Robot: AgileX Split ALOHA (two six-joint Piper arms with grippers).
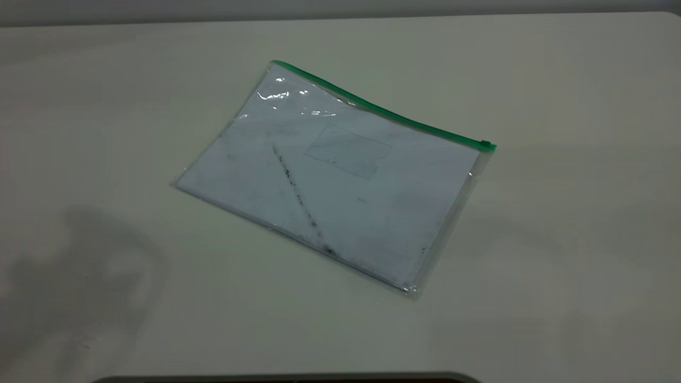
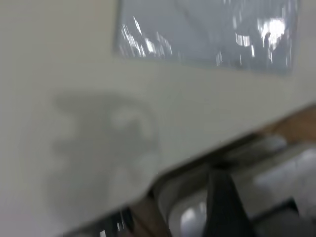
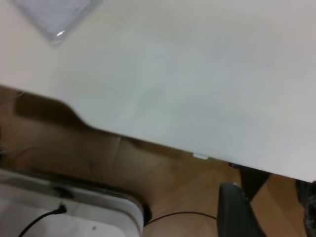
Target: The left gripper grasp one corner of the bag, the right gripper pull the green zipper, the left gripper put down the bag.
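Note:
The bag (image 1: pixel 330 175) lies flat on the white table (image 1: pixel 558 239), clear plastic over white paper with a dark diagonal smudge and a small pocket. The green zipper (image 1: pixel 383 109) runs along its far edge, with the slider tab (image 1: pixel 485 143) at the right end. Neither gripper shows in the exterior view. Only a dark part of the left gripper (image 2: pixel 224 207) shows in the left wrist view, off the table's edge, with the bag (image 2: pixel 207 34) farther away. Part of the right gripper (image 3: pixel 237 212) also hangs beyond the table's edge, far from a corner of the bag (image 3: pixel 54 17).
A soft shadow (image 1: pixel 90 266) falls on the table's front left. The table's near edge (image 1: pixel 287 376) shows at the bottom. Below the table are a brown floor (image 3: pixel 163 177), a white unit (image 3: pixel 74 212) with a black cable, and a dark table leg (image 3: pixel 252 180).

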